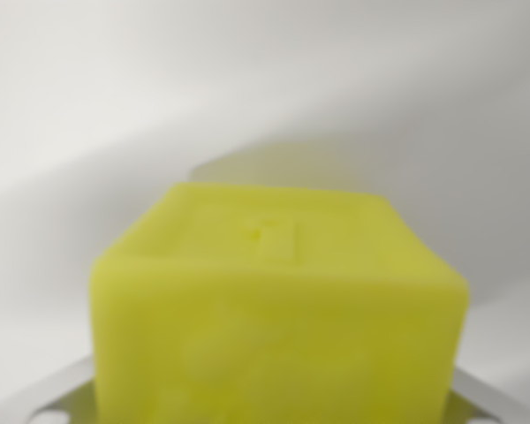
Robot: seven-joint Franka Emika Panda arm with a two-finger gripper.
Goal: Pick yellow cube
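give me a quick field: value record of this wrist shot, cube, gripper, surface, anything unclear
view: wrist camera, very close, blurred
object: yellow cube, fills the lower middle of the frame
cube top face: faint raised or pressed mark near its middle, shape not readable
gripper: pale metal parts at the bottom corners, either side of the cube; fingertips out of frame
contact with cube: cannot tell
surface: plain white surface, shadow behind the cube
other objects: none visible
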